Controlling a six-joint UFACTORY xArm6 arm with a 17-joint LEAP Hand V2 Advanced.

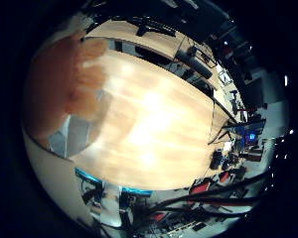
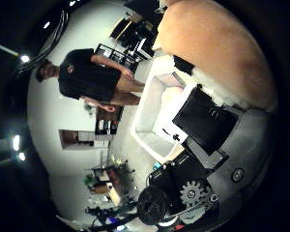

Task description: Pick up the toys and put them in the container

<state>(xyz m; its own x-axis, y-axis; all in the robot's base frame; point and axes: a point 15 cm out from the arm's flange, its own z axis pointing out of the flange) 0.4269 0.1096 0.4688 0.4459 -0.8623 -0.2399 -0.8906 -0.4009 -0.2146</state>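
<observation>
An orange-brown soft toy (image 2: pixel 217 43) lies close against the palm in the right thumb side palm view. My right hand (image 2: pixel 198 121) has its white and black fingers curled up against the toy. In the right little finger side palm view the same fuzzy toy (image 1: pixel 70 74) fills one side, held well above a long light wooden table (image 1: pixel 159 119).
Beyond the wooden table stand dark desks and chairs (image 1: pixel 194 59) and a cluster of stands and equipment (image 1: pixel 238 139). The hand's geared base (image 2: pixel 179 198) fills one edge of the right thumb side palm view, with a pale wall (image 2: pixel 63 121) behind.
</observation>
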